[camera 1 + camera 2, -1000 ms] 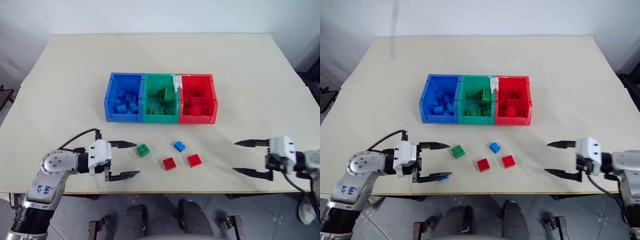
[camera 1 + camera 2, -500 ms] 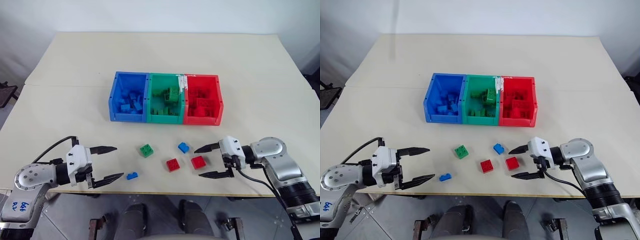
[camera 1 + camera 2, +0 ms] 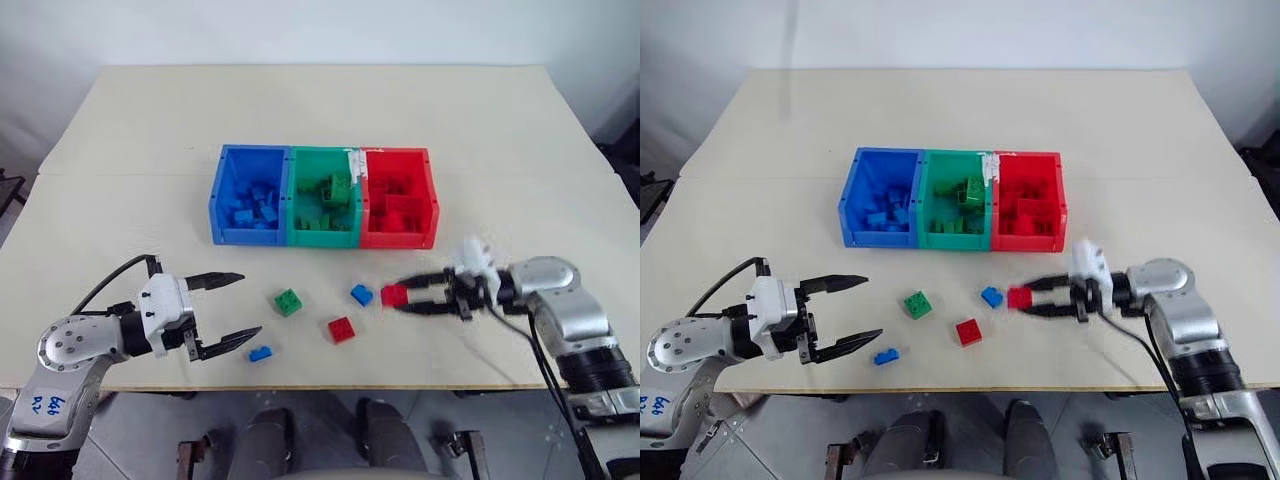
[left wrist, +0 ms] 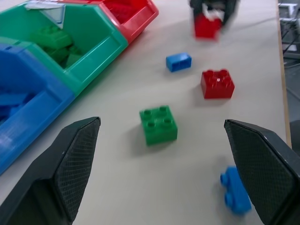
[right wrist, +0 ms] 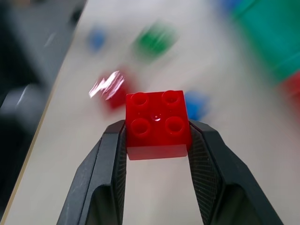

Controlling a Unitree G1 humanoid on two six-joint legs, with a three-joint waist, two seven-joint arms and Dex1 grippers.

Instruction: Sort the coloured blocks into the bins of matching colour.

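I've got one red brick (image 5: 157, 123) clamped in the right gripper (image 3: 402, 297), left gripper (image 3: 240, 305) spread empty; red (image 3: 340, 329), green (image 3: 288, 301) and two blue (image 3: 361, 294) (image 3: 261, 353) bricks still unsorted.

Red block (image 5: 158, 123) clamped between the two black fingers (image 5: 108, 164), studs up, lifted off the table (image 5: 262, 154). Behind it, blurred: another red block (image 5: 114, 96), a green block (image 5: 154, 40), two blue blocks (image 5: 198, 104), green bin (image 5: 274, 33) corner.
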